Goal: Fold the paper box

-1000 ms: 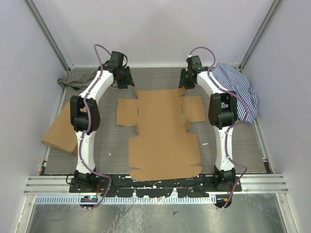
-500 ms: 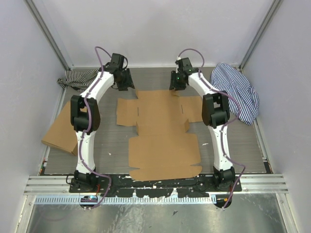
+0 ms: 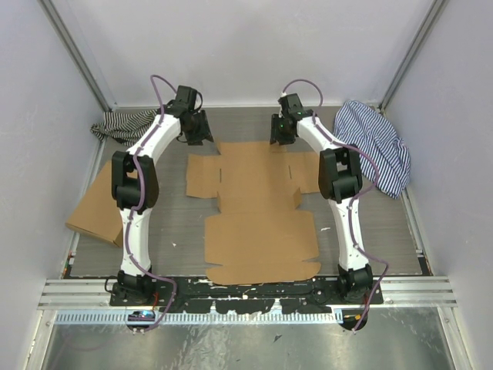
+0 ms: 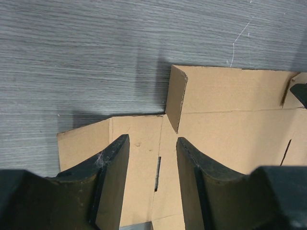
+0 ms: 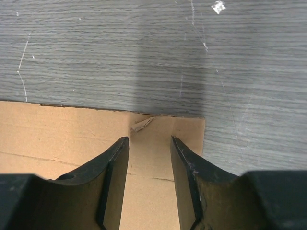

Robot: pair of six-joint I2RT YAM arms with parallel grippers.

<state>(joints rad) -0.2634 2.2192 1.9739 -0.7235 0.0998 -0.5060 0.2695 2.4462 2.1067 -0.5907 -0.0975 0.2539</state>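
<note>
The paper box [image 3: 258, 208] is a flat brown die-cut sheet lying open in the middle of the table. My left gripper [image 3: 202, 132] is open and empty just above the sheet's far left corner. In the left wrist view [image 4: 152, 143] its fingers [image 4: 109, 175] straddle a slit, and a small tab [image 4: 175, 98] stands upright ahead of them. My right gripper [image 3: 279, 132] is open and empty over the sheet's far edge. In the right wrist view [image 5: 149, 143] it hovers above a corner tab [image 5: 187, 136] with a small crumpled tear [image 5: 142, 124].
A second flat brown cardboard box [image 3: 96, 204] lies at the left, partly under the left arm. A striped cloth [image 3: 123, 123] is bunched at the back left and another [image 3: 379, 146] at the back right. Walls close the table on three sides.
My right gripper has moved left along the sheet's far edge, from the far right corner toward the middle. The left arm has not moved.
</note>
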